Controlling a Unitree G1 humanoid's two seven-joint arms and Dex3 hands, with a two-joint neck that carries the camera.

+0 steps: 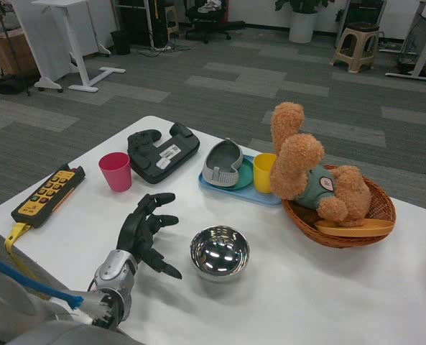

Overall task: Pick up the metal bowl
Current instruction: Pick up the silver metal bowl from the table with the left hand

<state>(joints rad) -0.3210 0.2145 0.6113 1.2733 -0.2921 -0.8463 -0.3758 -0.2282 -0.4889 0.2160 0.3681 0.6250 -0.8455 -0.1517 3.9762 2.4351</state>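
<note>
A shiny metal bowl (219,252) stands upright on the white table (327,295), near the front middle. My left hand (149,231) hovers just left of the bowl with its black fingers spread apart, holding nothing; a small gap separates the fingertips from the bowl's rim. My right hand is out of the picture.
A pink cup (116,171) and a yellow remote (47,195) lie to the left. Behind stand a black game controller box (162,152), a blue tray (235,189) with a grey shoe and a yellow cup (264,172), and a wicker basket (340,228) holding a teddy bear (309,171).
</note>
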